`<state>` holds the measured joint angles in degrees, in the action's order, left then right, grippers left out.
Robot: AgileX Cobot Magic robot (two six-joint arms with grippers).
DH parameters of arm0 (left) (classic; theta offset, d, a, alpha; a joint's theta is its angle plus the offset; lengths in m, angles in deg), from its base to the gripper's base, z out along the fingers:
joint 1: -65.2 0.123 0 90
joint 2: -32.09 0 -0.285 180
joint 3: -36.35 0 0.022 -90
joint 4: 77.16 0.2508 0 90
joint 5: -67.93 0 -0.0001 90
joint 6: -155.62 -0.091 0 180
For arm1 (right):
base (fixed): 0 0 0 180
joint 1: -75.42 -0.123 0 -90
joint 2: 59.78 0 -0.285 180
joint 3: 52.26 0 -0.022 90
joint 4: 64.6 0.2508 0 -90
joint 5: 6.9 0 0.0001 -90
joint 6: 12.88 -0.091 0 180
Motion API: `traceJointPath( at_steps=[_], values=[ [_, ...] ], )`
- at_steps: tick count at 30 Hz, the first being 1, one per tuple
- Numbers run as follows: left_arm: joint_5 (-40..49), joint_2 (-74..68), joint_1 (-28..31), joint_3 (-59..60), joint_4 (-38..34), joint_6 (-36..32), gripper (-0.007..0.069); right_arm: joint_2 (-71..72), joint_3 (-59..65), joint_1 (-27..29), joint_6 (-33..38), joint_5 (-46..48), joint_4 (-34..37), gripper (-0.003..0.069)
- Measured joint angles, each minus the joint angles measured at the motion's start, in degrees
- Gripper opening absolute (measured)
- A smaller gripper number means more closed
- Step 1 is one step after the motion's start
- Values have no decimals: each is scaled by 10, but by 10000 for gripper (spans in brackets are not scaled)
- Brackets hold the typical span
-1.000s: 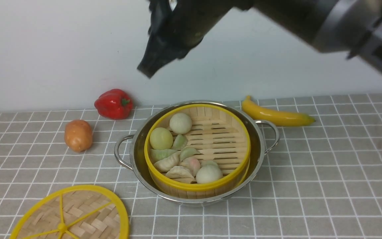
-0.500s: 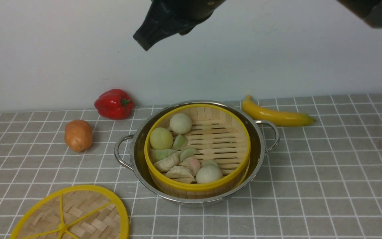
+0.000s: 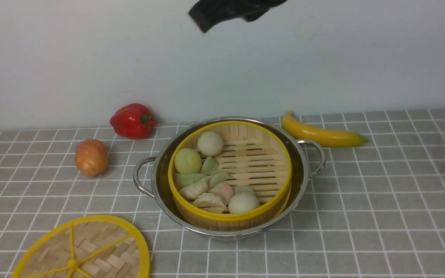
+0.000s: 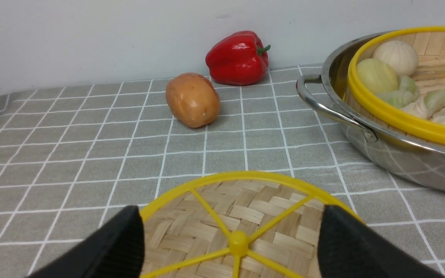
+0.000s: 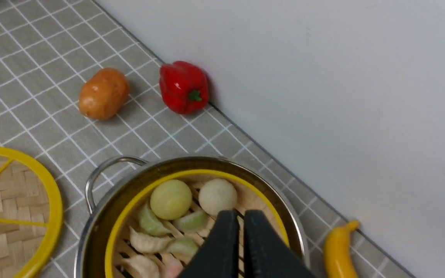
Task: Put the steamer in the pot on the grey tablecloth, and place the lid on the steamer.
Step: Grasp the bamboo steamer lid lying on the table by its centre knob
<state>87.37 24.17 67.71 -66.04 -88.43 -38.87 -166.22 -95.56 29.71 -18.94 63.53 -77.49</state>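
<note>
The steamer, with dumplings and buns on its slats, sits inside the steel pot on the grey tablecloth. The woven lid lies flat on the cloth at the front left, cut off by the frame's edge. In the left wrist view my left gripper is open, one finger over each side of the lid; contact cannot be told. It is out of the front view. My right gripper hangs high above the pot, shut and empty, over the steamer.
A red pepper and a potato lie left of the pot near the back wall. A banana lies behind the pot's right handle. The pot's left handle points toward the potato.
The right gripper has risen and shifted right, up to the top edge of the front view, and its arm has left that view. Steamer, pot and lid have not moved.
</note>
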Motion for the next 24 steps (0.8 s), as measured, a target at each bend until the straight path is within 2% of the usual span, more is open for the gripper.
traceJointPath(
  at_steps=[3, 7, 8, 10, 12, 16, 17, 18, 22, 23, 24],
  values=[
    [0, 0, 0, 0, 0, 0, 557, 88, 82, 29, -22, -2, -21, 54],
    [0, 0, 0, 0, 0, 0, 557, 221, 211, 105, -79, -26, -56, 60],
    [0, 0, 0, 0, 0, 0, 557, 261, 258, 140, -94, -42, -65, 62],
    [0, 0, 0, 0, 0, 0, 557, 295, 305, 170, -103, -65, -70, 64],
    [0, 0, 0, 0, 0, 0, 557, 364, 381, 232, -110, -120, -71, 69],
    [0, 0, 0, 0, 0, 0, 557, 455, 494, 313, -114, -236, -71, 78],
    [0, 0, 0, 0, 0, 0, 557, 493, 554, 342, -115, -288, -71, 82],
    [0, 0, 0, 0, 0, 0, 557, 503, 569, 349, -116, -302, -71, 83],
    [0, 0, 0, 0, 0, 0, 557, 611, 746, 412, -138, -456, -70, 101],
    [0, 0, 0, 0, 0, 0, 557, 615, 746, 414, -140, -456, -70, 101],
    [0, 0, 0, 0, 0, 0, 557, 645, 815, 426, -158, -497, -69, 108]
  ],
)
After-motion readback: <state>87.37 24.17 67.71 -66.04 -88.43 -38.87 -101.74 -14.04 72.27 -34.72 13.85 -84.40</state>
